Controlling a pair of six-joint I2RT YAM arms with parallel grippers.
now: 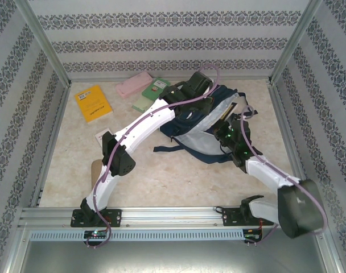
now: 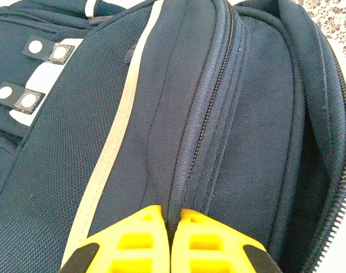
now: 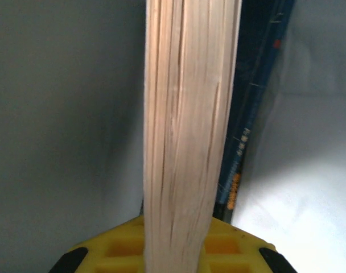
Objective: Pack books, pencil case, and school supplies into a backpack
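No word or number can be read anywhere. Just right of the book (image 3: 184,142) clamped in the right tool (image 3: 176,259), the spine of a navy book (image 3: 244,165) carries tiny pale characters and an orange mark, too blurred to make out. Beyond and to the left of the left tool (image 2: 172,242), which pinches the backpack (image 2: 247,114), dark grey tabs (image 2: 45,51) bear plain white discs, not letters. From above, well left of that tool, the yellow-orange book (image 1: 93,103) shows dark cover print too small to read. Nearer the tool, the green book (image 1: 156,87) has a small white label.
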